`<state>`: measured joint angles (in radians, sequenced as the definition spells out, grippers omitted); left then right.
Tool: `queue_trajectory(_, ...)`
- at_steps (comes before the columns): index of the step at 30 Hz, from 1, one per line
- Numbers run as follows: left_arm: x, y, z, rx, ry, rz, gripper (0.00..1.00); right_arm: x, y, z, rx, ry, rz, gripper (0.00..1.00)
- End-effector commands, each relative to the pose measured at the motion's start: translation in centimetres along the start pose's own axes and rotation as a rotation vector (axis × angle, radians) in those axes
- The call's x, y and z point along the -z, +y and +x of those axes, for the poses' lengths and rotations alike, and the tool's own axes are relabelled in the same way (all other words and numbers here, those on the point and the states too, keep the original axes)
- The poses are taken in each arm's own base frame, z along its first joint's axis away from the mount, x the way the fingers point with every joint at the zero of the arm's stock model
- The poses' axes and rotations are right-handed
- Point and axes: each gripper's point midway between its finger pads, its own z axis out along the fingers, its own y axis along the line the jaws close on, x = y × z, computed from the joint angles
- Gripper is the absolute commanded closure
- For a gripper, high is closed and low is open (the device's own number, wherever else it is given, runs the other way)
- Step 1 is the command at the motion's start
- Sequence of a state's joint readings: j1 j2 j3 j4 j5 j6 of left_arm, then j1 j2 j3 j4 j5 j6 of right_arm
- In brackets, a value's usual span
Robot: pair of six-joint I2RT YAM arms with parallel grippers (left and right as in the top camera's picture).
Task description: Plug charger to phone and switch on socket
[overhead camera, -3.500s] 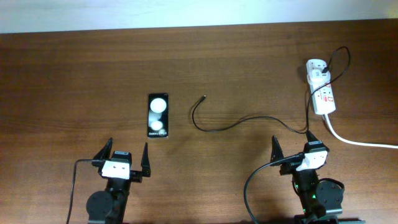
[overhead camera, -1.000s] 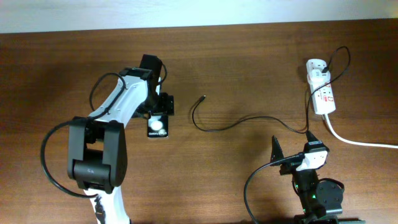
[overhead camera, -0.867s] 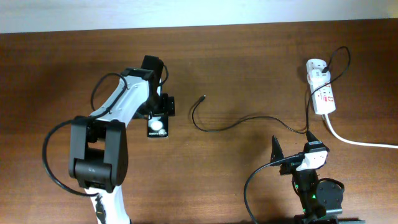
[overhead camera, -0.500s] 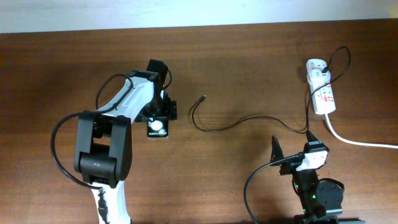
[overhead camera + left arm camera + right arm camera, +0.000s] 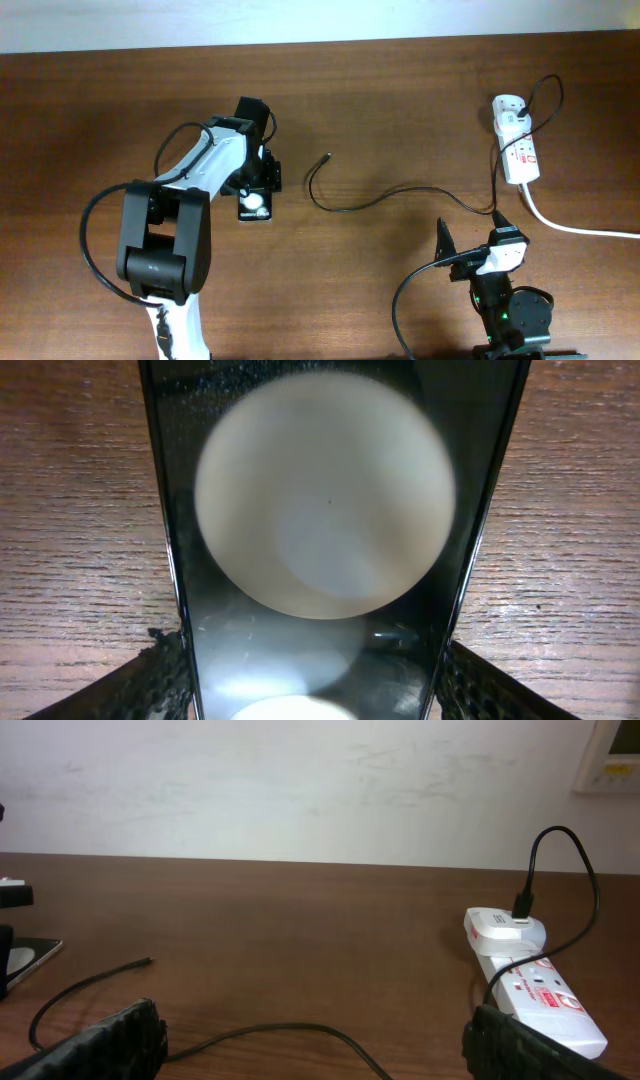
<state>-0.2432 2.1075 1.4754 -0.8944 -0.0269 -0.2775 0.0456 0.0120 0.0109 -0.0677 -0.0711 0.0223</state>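
Observation:
The black phone (image 5: 254,206) lies flat on the table; its upper part is hidden under my left gripper (image 5: 254,178). In the left wrist view the phone (image 5: 320,510) fills the frame, and my left gripper's (image 5: 315,695) fingers press against both long edges. The charger cable (image 5: 360,207) snakes across the table, its loose tip (image 5: 328,157) right of the phone. Its other end is on a white adapter (image 5: 510,112) in the socket (image 5: 520,155). My right gripper (image 5: 470,232) is open and empty near the front edge. The right wrist view shows cable (image 5: 280,1028), tip (image 5: 148,961) and socket (image 5: 535,990).
A thick white cord (image 5: 575,228) runs from the socket off the right edge. The cable passes close by my right gripper's (image 5: 315,1055) fingers. A pale wall stands behind the table's far edge.
My left arm came from the front edge out to the phone, lowered over it and closed its fingers on the phone's sides. The right arm, cable and socket have not moved.

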Motion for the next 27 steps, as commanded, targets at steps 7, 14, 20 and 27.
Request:
queue_trajectory(7,-1.59,0.57,1.40,0.023,0.048,-0.030,0.18,0.00,0.09,0.27,0.000,0.005,-0.003,0.01)
queue_trajectory(14,-1.59,0.57,1.39,0.071,0.047,-0.031,0.18,0.00,0.09,0.27,0.000,0.005,-0.003,0.01)
queue_trajectory(20,-1.59,0.57,1.36,0.071,0.046,-0.031,0.22,0.00,0.09,0.27,0.000,0.005,-0.003,0.01)
queue_trajectory(27,-1.61,0.51,0.73,0.064,0.020,-0.030,0.25,0.00,0.09,0.26,0.000,0.005,-0.003,0.01)
